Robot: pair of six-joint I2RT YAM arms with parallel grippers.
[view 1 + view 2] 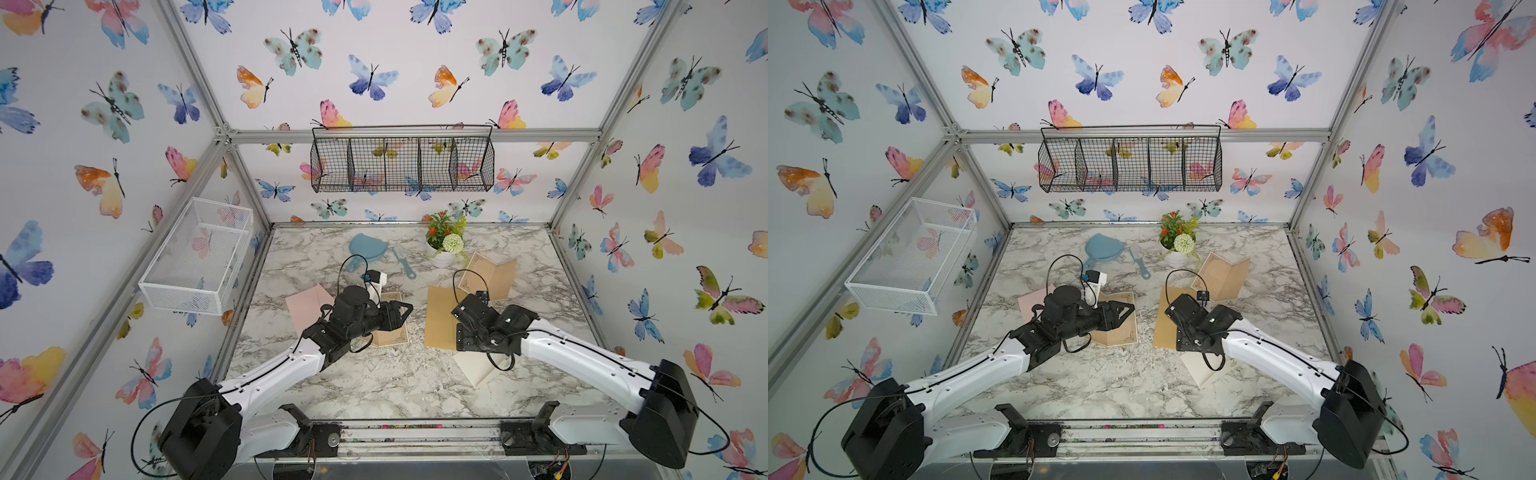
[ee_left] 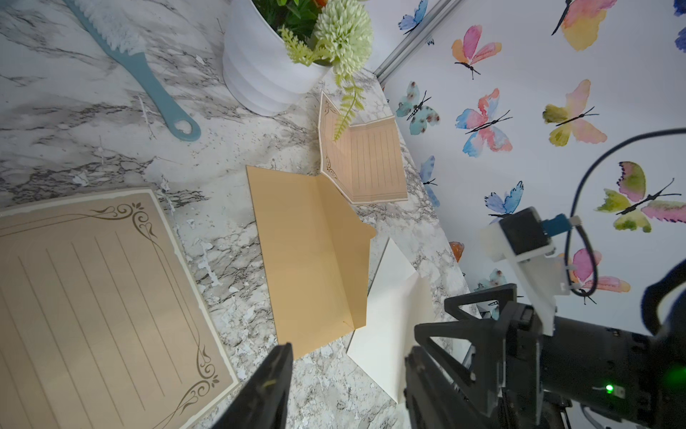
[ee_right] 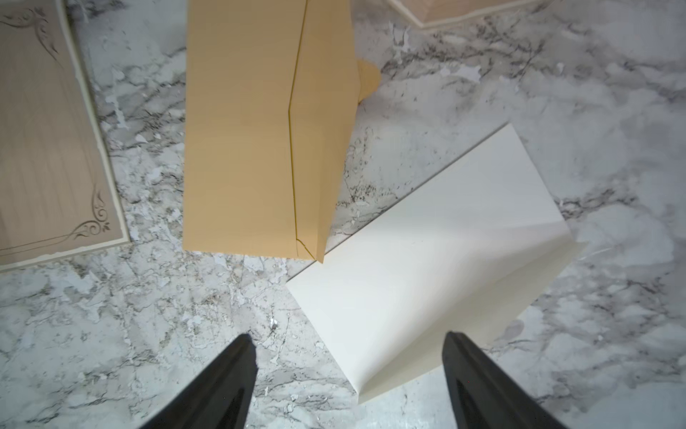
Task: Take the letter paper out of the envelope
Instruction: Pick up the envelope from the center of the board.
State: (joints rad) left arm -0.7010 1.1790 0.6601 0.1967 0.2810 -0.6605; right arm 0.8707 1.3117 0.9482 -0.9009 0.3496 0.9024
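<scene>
Taking the robot's base as 6 o'clock on the marble table (image 1: 374,386), the nearest thing is a cream envelope (image 3: 427,260), lying flat at about 5 o'clock. The right claw (image 3: 345,345) hangs just above its near corner. Its two black fingers (image 3: 230,379) stand wide apart with only marble and envelope showing between them, so it is released and grasps nothing. Whether a fingertip touches the paper cannot be told.

Just beyond, near the centre, lies a kraft envelope (image 3: 241,130) with its flap opened out, one corner almost meeting the cream one.

At roughly 9 o'clock from the kraft envelope and a little apart from it, the lined letter paper (image 2: 92,297) with scrolled corners lies face up on the marble, outside every envelope. The left claw (image 1: 407,311) reaches over its 3 o'clock edge, pointing toward the kraft envelope. It is parted about halfway and empty, and the sheet lies beside its finger rather than between the two.

A pink envelope (image 1: 305,309) lies further toward 9 o'clock, partly under the left arm.

Toward 1 o'clock a second, folded letter sheet (image 1: 496,276) stands tented beside a white flower pot (image 1: 442,257). At 12 o'clock lie a blue brush (image 1: 405,259) and a blue dustpan (image 1: 365,245).
</scene>
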